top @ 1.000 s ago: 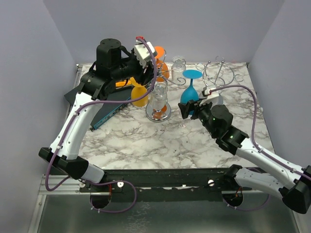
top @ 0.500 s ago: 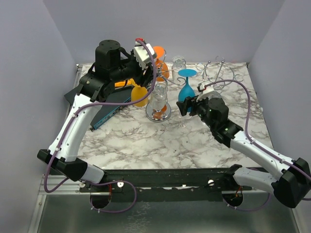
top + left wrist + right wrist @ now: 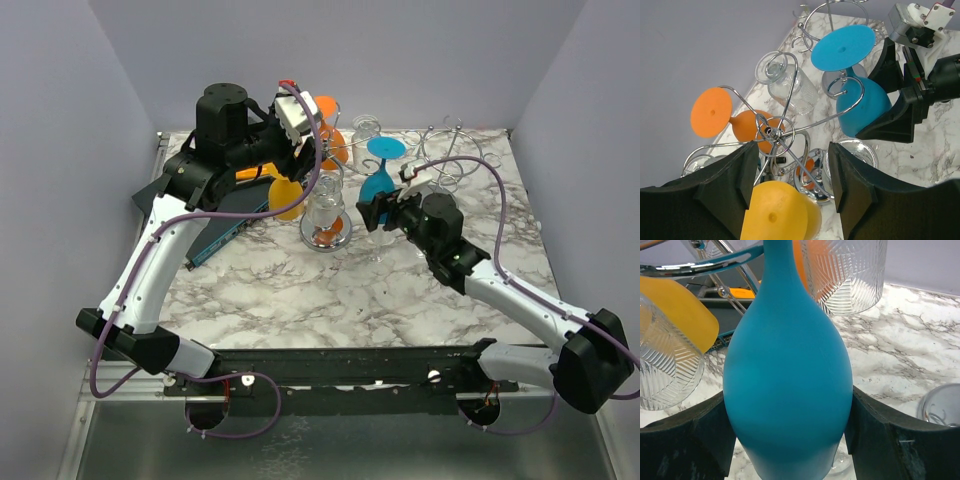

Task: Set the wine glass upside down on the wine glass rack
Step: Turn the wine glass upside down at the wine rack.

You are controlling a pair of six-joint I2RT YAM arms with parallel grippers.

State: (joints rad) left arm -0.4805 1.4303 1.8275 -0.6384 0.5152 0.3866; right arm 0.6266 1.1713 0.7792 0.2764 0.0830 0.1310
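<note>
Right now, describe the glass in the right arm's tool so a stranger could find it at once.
On the marble table, find the chrome wire rack near the back. Beside it, the right tool grips an upside-down wine glass, foot uppermost. Beside an orange glass, a yellow glass and clear glasses, it alone is blue.
</note>
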